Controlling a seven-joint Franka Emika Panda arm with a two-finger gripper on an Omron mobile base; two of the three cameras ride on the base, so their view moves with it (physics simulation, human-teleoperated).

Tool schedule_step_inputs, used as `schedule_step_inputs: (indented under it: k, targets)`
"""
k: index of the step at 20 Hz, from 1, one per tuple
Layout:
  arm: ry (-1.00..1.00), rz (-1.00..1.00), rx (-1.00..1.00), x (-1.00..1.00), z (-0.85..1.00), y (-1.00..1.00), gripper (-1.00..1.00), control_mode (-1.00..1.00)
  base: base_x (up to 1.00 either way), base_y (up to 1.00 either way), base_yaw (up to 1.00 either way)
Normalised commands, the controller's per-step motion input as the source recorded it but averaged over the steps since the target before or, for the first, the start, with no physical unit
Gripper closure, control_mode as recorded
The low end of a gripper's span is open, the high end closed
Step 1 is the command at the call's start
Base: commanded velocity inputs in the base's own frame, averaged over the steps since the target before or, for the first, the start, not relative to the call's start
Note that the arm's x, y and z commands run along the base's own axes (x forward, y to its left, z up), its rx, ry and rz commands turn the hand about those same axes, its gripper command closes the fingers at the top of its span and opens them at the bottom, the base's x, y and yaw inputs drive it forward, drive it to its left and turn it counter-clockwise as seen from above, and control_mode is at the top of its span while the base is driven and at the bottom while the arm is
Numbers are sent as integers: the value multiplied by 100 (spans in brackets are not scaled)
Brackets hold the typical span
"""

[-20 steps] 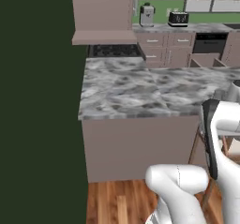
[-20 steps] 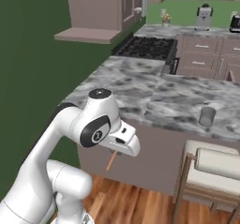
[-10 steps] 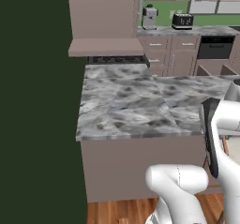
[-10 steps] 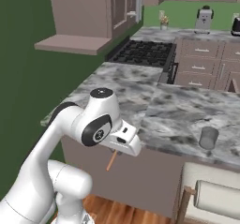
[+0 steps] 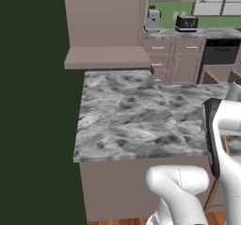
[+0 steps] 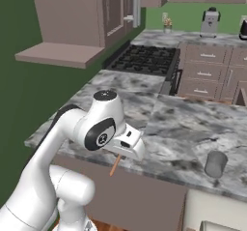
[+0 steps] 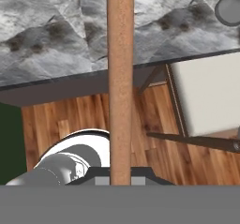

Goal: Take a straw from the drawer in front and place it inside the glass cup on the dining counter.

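The claw (image 6: 126, 150) holds a thin brown straw (image 6: 115, 165) tight by the grey marbled stone counter's (image 6: 169, 128) front edge. The small clear glass cup (image 6: 215, 164) stands near that edge.

- My dining counter (image 6: 169, 123) has a grey-and-white marbled top over taupe-brown fronts.
- The glass cup (image 6: 215, 164) stands on it at four o'clock in my right base view, near the front edge.

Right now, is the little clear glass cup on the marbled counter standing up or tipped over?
Standing upright. In the right base view the small greyish glass cup sits on the grey-and-white marbled stone counter, open rim on top.
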Motion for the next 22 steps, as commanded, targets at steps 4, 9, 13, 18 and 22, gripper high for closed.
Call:
schedule_step_inputs:
  k: [4,9,13,18,22]
  targets:
    - [0,0,0,0,0,0,100,100,25,-13,0]
    - [0,0,0,0,0,0,100,100,4,-11,0]
    - [0,0,0,0,0,0,100,100,1,-25,0]
    - [0,0,0,0,17,-24,100,-100,0,-11,0]
    - [-4,0,0,0,34,-56,100,-100,0,0,0]
